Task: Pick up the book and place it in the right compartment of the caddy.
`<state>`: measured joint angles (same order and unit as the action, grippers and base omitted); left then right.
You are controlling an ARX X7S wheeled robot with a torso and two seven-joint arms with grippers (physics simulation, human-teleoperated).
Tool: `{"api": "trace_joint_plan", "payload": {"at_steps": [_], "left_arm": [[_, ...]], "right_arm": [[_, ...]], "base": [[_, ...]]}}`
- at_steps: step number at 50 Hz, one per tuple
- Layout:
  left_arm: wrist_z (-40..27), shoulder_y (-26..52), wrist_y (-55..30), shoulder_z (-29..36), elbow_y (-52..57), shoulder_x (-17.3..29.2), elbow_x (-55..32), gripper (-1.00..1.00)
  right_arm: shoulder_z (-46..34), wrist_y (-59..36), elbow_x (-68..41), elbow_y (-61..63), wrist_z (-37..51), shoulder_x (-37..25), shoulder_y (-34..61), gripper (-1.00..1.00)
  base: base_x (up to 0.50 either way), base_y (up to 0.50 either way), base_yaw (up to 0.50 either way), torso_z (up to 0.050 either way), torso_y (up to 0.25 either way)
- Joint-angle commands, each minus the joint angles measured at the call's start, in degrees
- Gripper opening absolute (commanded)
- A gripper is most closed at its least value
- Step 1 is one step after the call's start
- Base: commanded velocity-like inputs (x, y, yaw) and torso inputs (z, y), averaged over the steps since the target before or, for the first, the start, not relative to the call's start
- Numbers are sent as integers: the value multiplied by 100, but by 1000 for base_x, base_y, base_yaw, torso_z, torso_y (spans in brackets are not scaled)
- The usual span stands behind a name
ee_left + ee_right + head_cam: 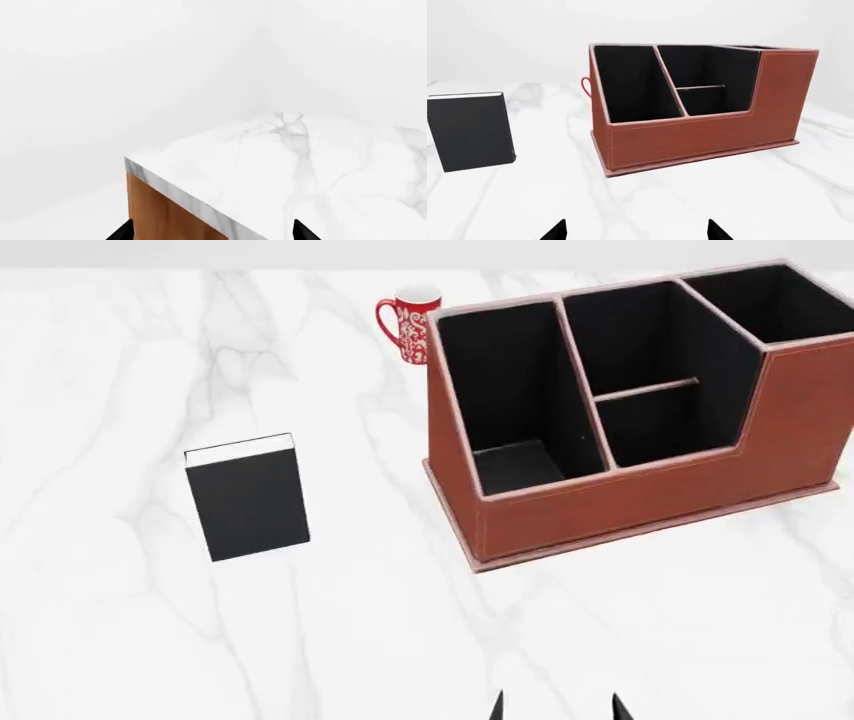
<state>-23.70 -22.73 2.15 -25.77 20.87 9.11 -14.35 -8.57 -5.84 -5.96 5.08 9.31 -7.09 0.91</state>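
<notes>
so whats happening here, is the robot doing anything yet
Nothing is being handled yet. The black book stands upright on the marble table, apart from the reddish-brown caddy, whose compartments look empty. A red patterned mug stands behind the caddy's left corner. The right gripper is open and empty, facing both; the left gripper hangs open near a table corner.

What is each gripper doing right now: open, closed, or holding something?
Left gripper: open, holding nothing, over the table corner.
Right gripper: open, holding nothing, facing the caddy and book.
</notes>
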Motion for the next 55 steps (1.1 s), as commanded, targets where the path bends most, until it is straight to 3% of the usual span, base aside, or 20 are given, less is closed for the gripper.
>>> {"api": "trace_joint_plan", "payload": {"at_steps": [1,3,7,12,14,17,22,32,41,55], "left_arm": [[-302,-694,302,-937,392,-57,-354,100],[-309,-681,294,-906,376,-50,-322,100],[-298,-687,262,-882,398,-23,-352,100],[-280,-715,307,-919,336,-17,-403,100],[-274,-709,319,-914,309,-17,-420,100],[-276,-680,293,-879,289,7,-410,100],[-270,-722,275,-888,330,25,-450,100],[-319,-756,200,-912,431,61,-492,100],[-261,-830,232,-1008,428,65,-728,100],[-181,-890,318,-1036,404,77,-858,100]], "right_arm": [[-55,-157,-16,151,133,-42,45,100],[-62,-263,-25,240,159,-54,63,100],[6,-1662,-296,1084,236,-93,544,100],[184,-4346,-984,2062,358,-94,1874,100],[-124,-4425,-602,2302,631,-228,2219,100],[35,-5201,-872,2396,574,-108,2965,100],[129,-6038,-986,1788,609,54,4381,100],[137,-6603,-1034,748,602,149,5856,100],[182,-6765,-1149,857,588,114,6076,100],[108,-6596,-1248,593,513,110,6166,100]], "base": [[0,0,0,0,0],[0,0,0,0,0],[0,0,0,0,0],[0,0,0,0,0],[0,0,0,0,0],[0,0,0,0,0],[0,0,0,0,0],[0,0,0,0,0],[27,0,0,0,0],[488,0,0,0,0]]}}
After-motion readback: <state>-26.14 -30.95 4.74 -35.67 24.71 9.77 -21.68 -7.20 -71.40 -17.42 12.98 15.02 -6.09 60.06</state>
